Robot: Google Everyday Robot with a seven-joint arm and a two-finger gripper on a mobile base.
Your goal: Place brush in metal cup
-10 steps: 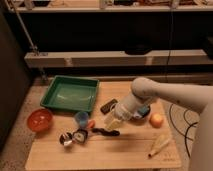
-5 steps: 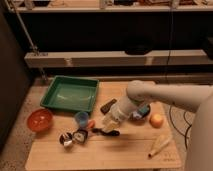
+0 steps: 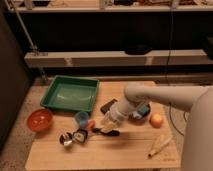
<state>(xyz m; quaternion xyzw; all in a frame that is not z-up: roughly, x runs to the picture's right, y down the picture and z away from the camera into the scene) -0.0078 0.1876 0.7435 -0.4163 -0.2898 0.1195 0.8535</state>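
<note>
The brush lies on the wooden table [image 3: 100, 155], its oval dark-rimmed head [image 3: 80, 135] to the left and its slim black handle [image 3: 111, 132] pointing right. The small shiny metal cup [image 3: 66, 139] stands just left of the brush head. My gripper [image 3: 103, 128] hangs low over the handle at the end of the white arm [image 3: 135, 97], which reaches in from the right. Whether it touches the handle does not show.
A green tray [image 3: 70, 94] sits at the back left and an orange bowl [image 3: 40, 119] at the left. A light blue cup [image 3: 81, 118], a flat black bar [image 3: 107, 106], a blue dish [image 3: 142, 112], an orange fruit [image 3: 157, 120] and a pale long object [image 3: 160, 144] surround the arm.
My gripper has moved slightly down and to the left, closer to the brush handle. The brush and the metal cup have not moved.
</note>
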